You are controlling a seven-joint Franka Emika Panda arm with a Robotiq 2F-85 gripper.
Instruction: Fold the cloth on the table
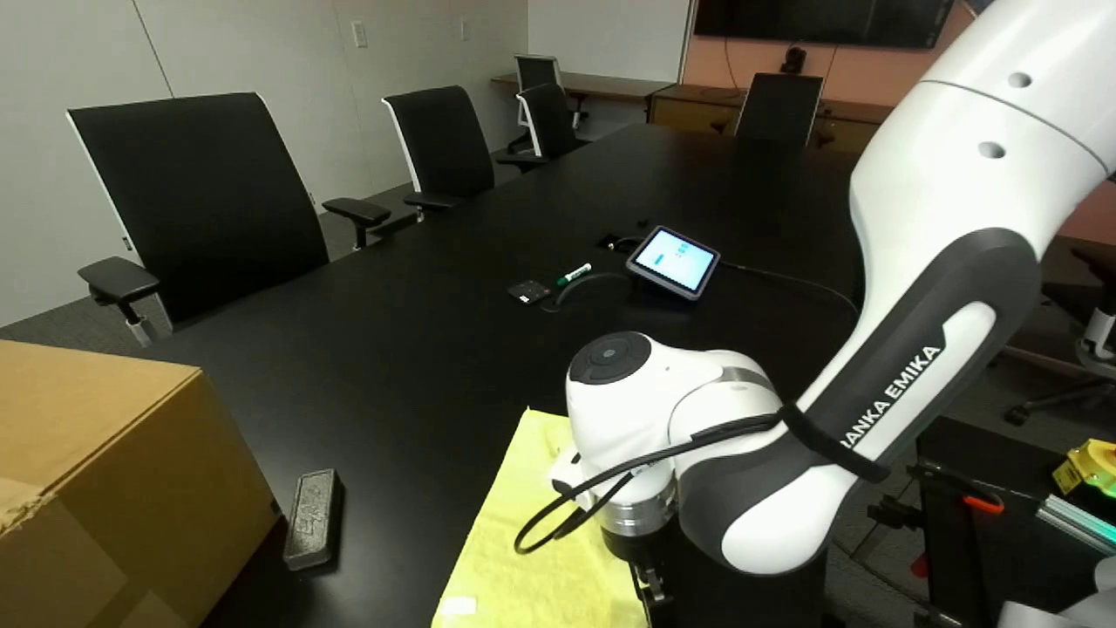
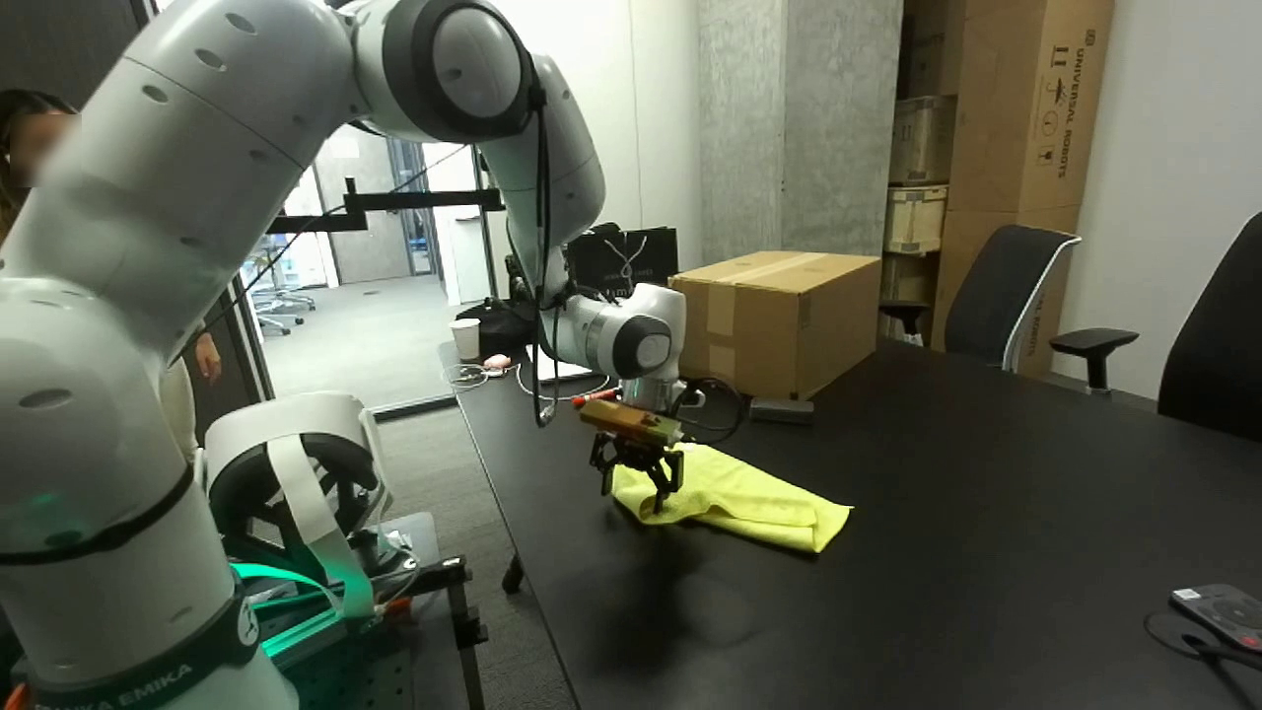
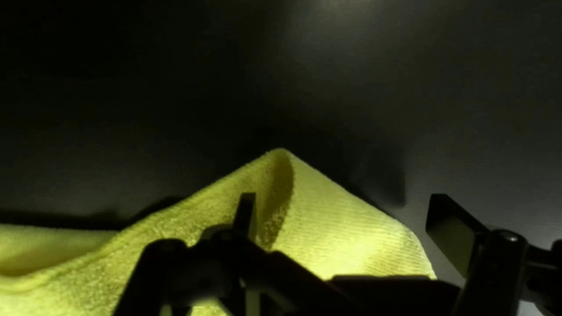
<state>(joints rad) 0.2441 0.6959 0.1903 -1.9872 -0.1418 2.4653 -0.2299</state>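
An eraser [image 1: 312, 519] lies just beside the cardboard box [image 2: 774, 325]. In an exterior view, a black bag [image 2: 621, 264] and paper cup [image 2: 466, 338] stand left of the box, a chair [image 2: 1001, 294] right of it. A tablet [image 1: 674, 262] and green marker [image 1: 575, 275] sit well apart from the box.

1. In the wrist view, the end effector [image 3: 343, 205] has its jaws apart, one over the cloth [image 3: 325, 228], one past its edge above bare desk [image 3: 439, 87].
2. Beyond the cloth's peaked corner, toward that view's top, open desk leaves room to pass.
3. In an exterior view, free desk spreads wide before the cloth, up to a small black device [image 2: 1223, 613].
4. Behind the cloth there, a cardboard box [image 2: 764, 325] bars the way, a low grey block [image 2: 782, 410] just beside it.
5. In an exterior view, a tablet [image 1: 673, 262] and marker pen [image 1: 574, 275] lie well apart from the cloth.
6. A cable [image 1: 737, 427] loops from the arm [image 1: 915, 366], taking up room beside the end effector.
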